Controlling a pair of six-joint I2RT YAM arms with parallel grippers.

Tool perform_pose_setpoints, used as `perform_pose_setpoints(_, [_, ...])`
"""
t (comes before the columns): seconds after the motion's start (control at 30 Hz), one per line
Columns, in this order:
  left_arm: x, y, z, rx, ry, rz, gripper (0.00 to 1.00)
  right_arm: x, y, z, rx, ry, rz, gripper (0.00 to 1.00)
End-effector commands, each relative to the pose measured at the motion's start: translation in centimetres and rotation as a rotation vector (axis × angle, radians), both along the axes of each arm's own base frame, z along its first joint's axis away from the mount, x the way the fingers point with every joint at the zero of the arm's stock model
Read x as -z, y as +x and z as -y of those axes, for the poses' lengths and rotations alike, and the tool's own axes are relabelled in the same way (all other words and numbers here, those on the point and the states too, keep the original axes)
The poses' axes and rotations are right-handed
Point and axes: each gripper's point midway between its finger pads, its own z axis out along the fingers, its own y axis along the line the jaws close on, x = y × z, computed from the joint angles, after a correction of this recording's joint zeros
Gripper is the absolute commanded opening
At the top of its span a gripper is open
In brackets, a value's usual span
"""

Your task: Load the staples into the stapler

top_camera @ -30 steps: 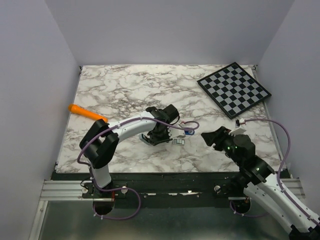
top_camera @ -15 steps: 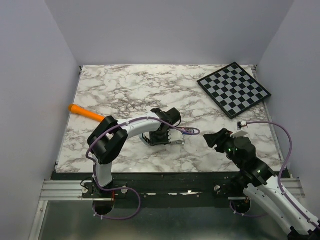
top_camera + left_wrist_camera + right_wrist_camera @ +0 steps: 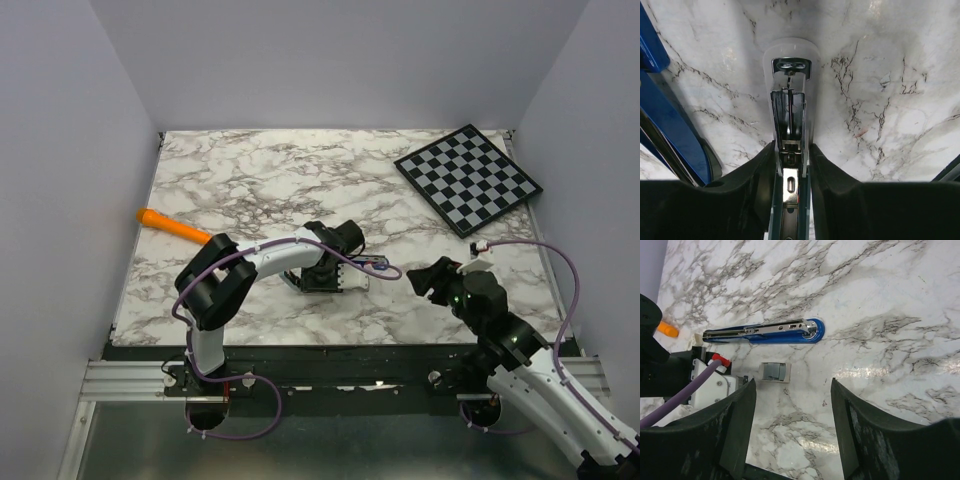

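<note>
The stapler lies folded open in the middle of the table. Its dark blue base with the silvery channel rests flat, and shows as a small blue tip from above. My left gripper is around a second, dark green and whitish stapler, which lies on the marble. The blue base also runs along the left of that view. The staples, a small grey block on a pale backing, lie just near of the base. My right gripper hovers open to their right, holding nothing.
An orange pen-like stick lies at the left, also in the right wrist view. A checkerboard sits at the back right. The left arm's purple cable loops close to the staples.
The left arm's elbow swung right and its gripper settled a little lower and nearer, now covering most of the staples from above. The right arm barely moved.
</note>
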Motion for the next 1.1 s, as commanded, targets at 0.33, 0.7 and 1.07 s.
perform_pose_setpoints(0.33, [-5.3,2.5,2.4,0.004,-0.191,0.202,0.95,-2.5,1.5,0.0,-0.054,-0.153,0.069,0.77])
perform_pose_setpoints(0.7, [-17.0,7.9,0.8,-0.438,-0.723,0.561,0.99,-2.6,3.1,-5.0,-0.373,-0.326,-0.007,0.89])
perform_pose_setpoints(1.07, [-28.2,9.1,-14.6,-1.112,-1.223,1.172,0.99,0.7,6.7,-10.0,-0.793,-0.612,-0.109,0.89])
